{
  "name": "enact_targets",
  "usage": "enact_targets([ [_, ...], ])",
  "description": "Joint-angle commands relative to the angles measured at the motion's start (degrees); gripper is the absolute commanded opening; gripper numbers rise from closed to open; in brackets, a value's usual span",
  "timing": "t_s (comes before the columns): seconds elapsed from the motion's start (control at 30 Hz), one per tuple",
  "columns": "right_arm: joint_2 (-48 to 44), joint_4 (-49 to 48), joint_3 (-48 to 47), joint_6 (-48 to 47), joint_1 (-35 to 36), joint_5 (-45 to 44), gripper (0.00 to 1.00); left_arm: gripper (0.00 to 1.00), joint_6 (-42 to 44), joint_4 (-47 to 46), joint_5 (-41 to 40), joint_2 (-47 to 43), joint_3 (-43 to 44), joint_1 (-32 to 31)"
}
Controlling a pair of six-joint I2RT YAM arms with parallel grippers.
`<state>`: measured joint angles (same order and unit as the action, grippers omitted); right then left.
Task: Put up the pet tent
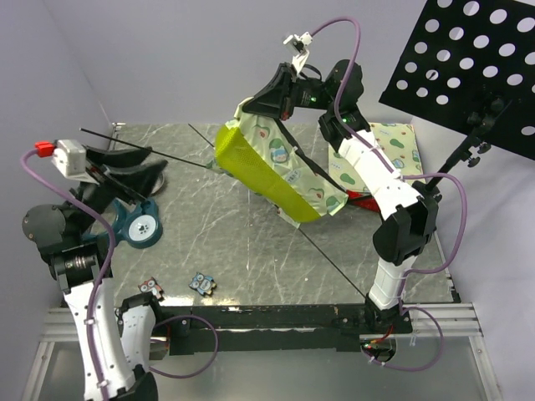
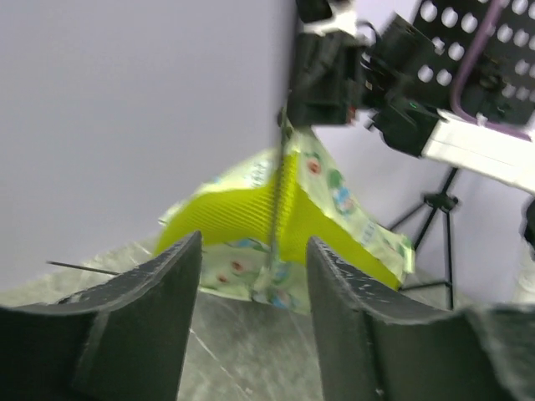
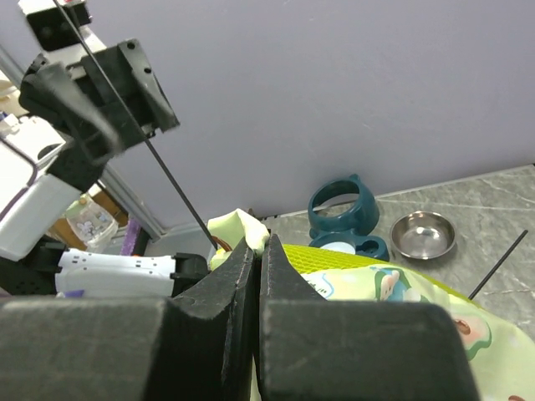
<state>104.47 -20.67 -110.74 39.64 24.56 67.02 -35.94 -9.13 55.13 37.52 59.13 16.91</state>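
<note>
Left hand (image 1: 159, 159), fingers parted and gripping nothing we can see, is aiming rightward along the thin pole (image 1: 180, 159) toward the pet tent (image 1: 276, 171), which we are holding up over the counter (image 1: 251, 259) with the right hand (image 1: 257, 104) clamped shut on its top fabric.

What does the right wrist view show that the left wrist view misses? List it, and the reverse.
Only right wrist: a teal stand, a steel bowl and the left arm. Only left wrist: the perforated board, a tripod and the right arm. Both: the tent, the table and the wall.
</note>
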Motion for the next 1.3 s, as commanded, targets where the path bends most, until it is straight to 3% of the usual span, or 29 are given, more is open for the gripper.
enact_targets([
  [0.0,-4.01,-3.24,-2.2,1.23,-1.09,2.06,0.0,0.54,-14.57,-20.02,-0.29,0.62,-1.21,5.75],
  [0.1,-3.74,-2.98,-2.55,1.41,-1.44,2.67,0.0,0.45,-19.51,-27.42,-0.11,2.38,0.1,7.7],
  [0.3,-2.87,-2.63,-3.43,1.58,-1.62,3.2,0.0,0.43,-22.94,-38.93,1.82,5.1,2.12,8.05],
  [0.4,-2.08,-1.92,-4.92,1.5,-1.62,3.38,0.0,0.39,-24.08,-40.18,0.07,5.72,2.91,8.05],
  [0.53,-1.46,-1.31,-5.89,1.14,-1.62,3.2,0.0,0.28,-25.92,-41.93,-1.61,6.07,2.04,8.05],
  [0.57,-1.37,-1.13,-6.24,1.06,-1.62,3.2,0.0,0.23,-26.71,-42.98,-1.61,6.42,1.86,7.97],
  [0.6,-1.02,-0.78,-6.33,0.88,-1.53,3.11,0.0,0.12,-27.77,-44.56,-1.78,7.04,2.21,8.05],
  [0.67,-0.76,-0.52,-6.42,0.53,-1.53,3.29,0.0,0.06,-28.91,-47.64,-1.52,8.18,3.09,8.05],
  [0.77,-0.32,-0.25,-6.16,0.18,-1.44,3.55,0.0,0.07,-32.86,-51.51,-1.87,10.03,5.11,7.97],
  [1.0,-0.23,-0.52,-4.93,-0.17,-1.35,3.55,0.0,0.17,-34.45,-50.91,-4.94,10.56,6.7,8.05],
  [1.27,0.47,1.5,-6.59,-1.4,-0.83,3.73,0.0,0.2,-37.44,-55.03,-7.93,11.7,7.22,8.05],
])
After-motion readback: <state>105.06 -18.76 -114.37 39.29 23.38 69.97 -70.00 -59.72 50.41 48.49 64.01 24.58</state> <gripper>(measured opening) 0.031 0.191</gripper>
